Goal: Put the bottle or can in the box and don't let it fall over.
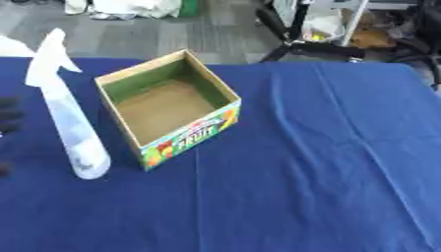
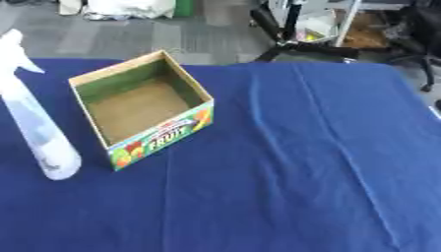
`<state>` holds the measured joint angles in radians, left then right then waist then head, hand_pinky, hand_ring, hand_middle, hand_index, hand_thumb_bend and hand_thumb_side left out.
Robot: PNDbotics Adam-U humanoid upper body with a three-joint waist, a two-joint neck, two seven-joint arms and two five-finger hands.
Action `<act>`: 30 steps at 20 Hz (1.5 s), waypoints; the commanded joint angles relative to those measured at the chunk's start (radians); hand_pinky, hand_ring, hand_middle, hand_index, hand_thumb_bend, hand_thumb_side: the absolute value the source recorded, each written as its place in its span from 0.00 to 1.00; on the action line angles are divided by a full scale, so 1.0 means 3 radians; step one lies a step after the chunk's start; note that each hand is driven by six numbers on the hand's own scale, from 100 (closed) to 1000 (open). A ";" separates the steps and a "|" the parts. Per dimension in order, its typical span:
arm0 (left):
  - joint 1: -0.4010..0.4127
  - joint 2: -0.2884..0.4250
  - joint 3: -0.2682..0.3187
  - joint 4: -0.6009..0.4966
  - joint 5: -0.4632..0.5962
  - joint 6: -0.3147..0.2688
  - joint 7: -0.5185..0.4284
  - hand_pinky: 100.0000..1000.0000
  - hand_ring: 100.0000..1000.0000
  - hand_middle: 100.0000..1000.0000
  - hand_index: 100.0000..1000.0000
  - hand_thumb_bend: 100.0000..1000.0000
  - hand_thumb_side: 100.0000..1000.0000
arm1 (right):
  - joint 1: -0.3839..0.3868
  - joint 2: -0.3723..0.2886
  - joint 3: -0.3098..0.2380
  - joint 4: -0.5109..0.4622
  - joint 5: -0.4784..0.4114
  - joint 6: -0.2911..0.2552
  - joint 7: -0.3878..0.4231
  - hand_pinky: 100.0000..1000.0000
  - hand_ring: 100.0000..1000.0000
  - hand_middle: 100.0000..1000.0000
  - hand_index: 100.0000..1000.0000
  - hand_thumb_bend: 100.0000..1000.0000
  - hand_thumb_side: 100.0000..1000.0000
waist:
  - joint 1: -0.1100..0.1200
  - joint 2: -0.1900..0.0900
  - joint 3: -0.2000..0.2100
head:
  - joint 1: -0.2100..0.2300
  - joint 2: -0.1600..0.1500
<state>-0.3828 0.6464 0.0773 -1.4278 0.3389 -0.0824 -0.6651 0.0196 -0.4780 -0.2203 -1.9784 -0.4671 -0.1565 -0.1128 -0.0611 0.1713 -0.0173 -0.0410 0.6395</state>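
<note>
A dark shape at the left edge of the left eye view, level with the bottle's middle, appears to be the left hand [image 1: 9, 118]; the right eye view does not show it at all. Only a few black lumps of it come into the picture, so whether its fingers are spread, curled or pinching cannot be told, and it does not touch the bottle. The right hand shows in neither view. The spray bottle [image 1: 67, 115], pale and translucent with a white trigger head, stands upright on the blue-covered worktop [image 1: 310, 162], just beside the left wall of the box and outside it; its base sits near the box's near left corner. In the right eye view the bottle's trigger head is cut by the left edge, while the left eye view shows it whole. The cardboard box [image 2: 142, 106] is open at the top, turned at an angle to the worktop's edge, with a green inner wall, a bare brown floor and a printed front panel with fruit pictures and the word FRUIT. Nothing lies inside the box. The bottle's label and contents are too blurred to make out.
</note>
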 commanded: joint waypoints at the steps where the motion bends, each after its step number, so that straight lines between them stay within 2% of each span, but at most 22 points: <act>1: -0.0200 -0.0029 -0.0076 0.0111 -0.0083 0.0046 -0.0081 1.00 1.00 1.00 0.91 0.73 0.15 | -0.0032 -0.0039 -0.0010 -0.0072 -0.0011 0.0013 0.0010 1.00 1.00 1.00 1.00 0.00 0.48 | -0.0003 -0.0018 -0.0013 | 0.0033 -0.0039; 9: -0.0577 -0.0361 -0.0237 0.0483 -0.0440 0.0049 -0.0158 1.00 1.00 1.00 0.88 0.74 0.12 | -0.0077 0.0027 -0.0008 -0.0072 -0.0025 0.0048 0.0015 1.00 1.00 1.00 1.00 0.00 0.48 | -0.0045 0.0021 -0.0042 | 0.0110 -0.0080; 10: -0.0599 -0.0392 -0.0256 0.0528 -0.0487 0.0045 -0.0160 1.00 1.00 1.00 0.83 0.68 0.04 | -0.0080 0.0032 -0.0008 -0.0072 -0.0027 0.0053 0.0017 1.00 1.00 1.00 1.00 0.00 0.48 | -0.0048 0.0023 -0.0045 | 0.0110 -0.0086; 11: -0.0617 -0.0423 -0.0274 0.0571 -0.0523 0.0045 -0.0160 1.00 1.00 1.00 0.82 0.67 0.03 | -0.0083 0.0037 -0.0008 -0.0072 -0.0028 0.0058 0.0017 1.00 1.00 1.00 1.00 0.00 0.48 | -0.0052 0.0025 -0.0047 | 0.0102 -0.0086; 12: -0.0628 -0.0450 -0.0289 0.0601 -0.0544 0.0043 -0.0162 1.00 1.00 1.00 0.73 0.54 0.00 | -0.0086 0.0042 -0.0007 -0.0072 -0.0028 0.0062 0.0018 1.00 1.00 1.00 1.00 0.00 0.48 | -0.0055 0.0028 -0.0049 | 0.0095 -0.0082; 14: -0.0638 -0.0488 -0.0312 0.0646 -0.0559 0.0077 -0.0160 1.00 1.00 1.00 0.54 0.00 0.00 | -0.0086 0.0053 -0.0009 -0.0072 -0.0026 0.0070 0.0015 1.00 1.00 1.00 1.00 0.00 0.47 | -0.0056 0.0032 -0.0052 | 0.0091 -0.0080; 15: -0.0645 -0.0497 -0.0315 0.0656 -0.0560 0.0097 -0.0139 1.00 1.00 1.00 0.51 0.00 0.00 | -0.0084 0.0059 -0.0011 -0.0072 -0.0023 0.0078 0.0009 1.00 1.00 1.00 1.00 0.00 0.47 | -0.0055 0.0033 -0.0053 | 0.0092 -0.0080; 16: -0.0652 -0.0500 -0.0312 0.0660 -0.0564 0.0109 -0.0097 1.00 1.00 1.00 0.40 0.00 0.00 | -0.0082 0.0064 -0.0013 -0.0072 -0.0019 0.0086 0.0003 1.00 1.00 1.00 1.00 0.00 0.47 | -0.0055 0.0033 -0.0052 | 0.0092 -0.0079; 17: -0.0661 -0.0504 -0.0301 0.0661 -0.0571 0.0114 -0.0027 1.00 1.00 1.00 0.33 0.00 0.07 | -0.0079 0.0068 -0.0013 -0.0072 -0.0014 0.0092 -0.0002 1.00 1.00 1.00 1.00 0.00 0.47 | -0.0055 0.0032 -0.0052 | 0.0091 -0.0073; 18: -0.0671 -0.0512 -0.0293 0.0658 -0.0570 0.0113 0.0046 1.00 1.00 1.00 0.22 0.00 0.32 | -0.0075 0.0071 -0.0012 -0.0072 -0.0010 0.0097 -0.0006 1.00 1.00 1.00 1.00 0.00 0.47 | -0.0056 0.0030 -0.0051 | 0.0088 -0.0066; 19: -0.0681 -0.0519 -0.0290 0.0654 -0.0559 0.0115 0.0116 1.00 1.00 1.00 0.19 0.00 0.38 | -0.0072 0.0075 -0.0011 -0.0072 -0.0007 0.0101 -0.0011 1.00 1.00 1.00 1.00 0.00 0.47 | -0.0057 0.0028 -0.0050 | 0.0084 -0.0060; 20: -0.0691 -0.0523 -0.0289 0.0650 -0.0542 0.0121 0.0174 1.00 1.00 1.00 0.10 0.00 0.57 | -0.0069 0.0079 -0.0011 -0.0072 -0.0006 0.0105 -0.0016 1.00 1.00 1.00 1.00 0.00 0.47 | -0.0058 0.0026 -0.0050 | 0.0080 -0.0052; 23: -0.0710 -0.0519 -0.0275 0.0588 -0.0461 0.0129 0.0250 1.00 1.00 1.00 0.07 0.00 0.58 | -0.0057 0.0083 -0.0014 -0.0072 -0.0002 0.0097 -0.0025 1.00 1.00 1.00 1.00 0.00 0.47 | -0.0063 0.0025 -0.0053 | 0.0074 -0.0032; 26: -0.0745 -0.0452 -0.0224 0.0357 -0.0353 0.0022 0.0247 1.00 1.00 0.99 0.06 0.00 0.64 | -0.0040 0.0074 -0.0026 -0.0072 -0.0003 0.0078 -0.0040 1.00 1.00 1.00 1.00 0.00 0.47 | -0.0057 0.0021 -0.0052 | 0.0059 -0.0026; 30: -0.0945 -0.0362 -0.0157 0.0078 -0.0129 -0.0060 0.0329 1.00 1.00 0.95 0.05 0.00 0.64 | -0.0038 0.0056 -0.0029 -0.0072 -0.0020 0.0065 -0.0048 1.00 1.00 1.00 1.00 0.00 0.47 | -0.0049 0.0013 -0.0058 | 0.0028 -0.0019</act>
<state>-0.6422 0.5001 0.0131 -1.3589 0.2750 -0.0909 -0.5751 0.0104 -0.4352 -0.2154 -1.9785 -0.4713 -0.1332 -0.1251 -0.0804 0.1916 -0.0333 -0.0270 0.6319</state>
